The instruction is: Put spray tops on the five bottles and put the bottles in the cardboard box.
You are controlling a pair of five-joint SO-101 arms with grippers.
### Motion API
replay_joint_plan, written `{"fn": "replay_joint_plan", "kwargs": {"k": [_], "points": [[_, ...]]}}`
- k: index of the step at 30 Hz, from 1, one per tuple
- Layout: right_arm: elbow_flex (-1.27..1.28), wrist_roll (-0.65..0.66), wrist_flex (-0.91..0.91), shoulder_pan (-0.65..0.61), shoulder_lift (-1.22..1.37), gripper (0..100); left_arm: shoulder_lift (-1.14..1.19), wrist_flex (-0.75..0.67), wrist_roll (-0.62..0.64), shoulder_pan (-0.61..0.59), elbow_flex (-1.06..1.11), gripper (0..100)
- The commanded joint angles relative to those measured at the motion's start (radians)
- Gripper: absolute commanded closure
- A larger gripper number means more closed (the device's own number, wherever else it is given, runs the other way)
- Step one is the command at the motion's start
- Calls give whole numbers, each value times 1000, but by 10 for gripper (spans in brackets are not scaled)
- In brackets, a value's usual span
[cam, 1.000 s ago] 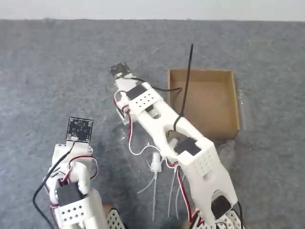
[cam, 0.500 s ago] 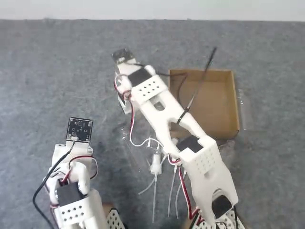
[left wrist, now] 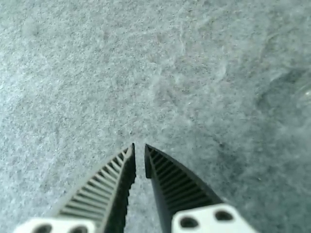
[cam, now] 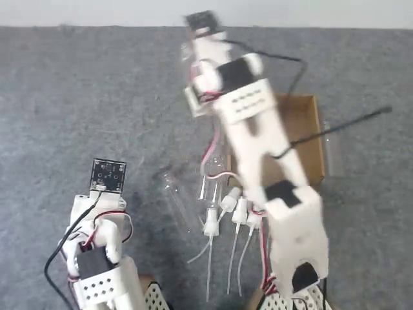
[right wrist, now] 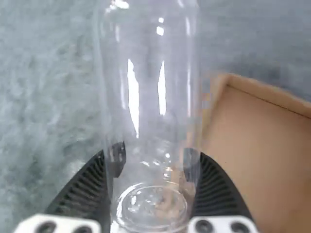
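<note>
My right gripper (right wrist: 150, 170) is shut on a clear bottle (right wrist: 148, 97), holding it near its base, with the grey mat behind it. The cardboard box (right wrist: 262, 160) lies just beside the held bottle. In the high view the right arm (cam: 258, 129) stretches far out over the box (cam: 303, 123). Another clear bottle (cam: 175, 194) lies on the mat near the arm's base, and a third (cam: 332, 148) rests along the box's right side. Several white spray tops (cam: 211, 223) with long tubes lie by the base. My left gripper (left wrist: 139, 149) is shut over bare mat.
The left arm (cam: 97, 265) stays folded at the near left corner, its camera board (cam: 108, 175) facing up. Grey mat (cam: 77, 97) covers the whole table, with open room on the left and far side. Loose cables hang from the right arm above the box.
The right arm has lifted and swung away towards the far side with the bottle, uncovering the spray tops and a lying bottle. The left arm has not moved.
</note>
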Motion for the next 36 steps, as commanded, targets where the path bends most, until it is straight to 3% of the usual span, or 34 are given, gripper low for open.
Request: {"fn": "replay_joint_plan", "kwargs": {"k": [1, 5, 10, 16, 21, 27, 33, 36], "points": [[158, 89, 45, 81, -275, 942, 14, -5, -8, 3, -7, 969], [408, 189, 42, 266, -501, 939, 14, -5, -8, 3, -7, 969], [666, 379, 7, 618, -659, 939, 14, -5, -8, 3, -7, 969], [994, 551, -249, 940, -670, 939, 14, 0, -9, 3, -7, 969], [1227, 634, -447, 1061, -668, 939, 18, 11, -124, 41, -8, 969], [1438, 643, -624, 1124, -668, 939, 21, 81, -137, 100, -134, 955], [1524, 687, -691, 1173, -668, 939, 167, 204, -216, 112, -432, 906], [1554, 724, -691, 1187, -668, 938, 356, 270, -213, 212, -602, 906]]}}
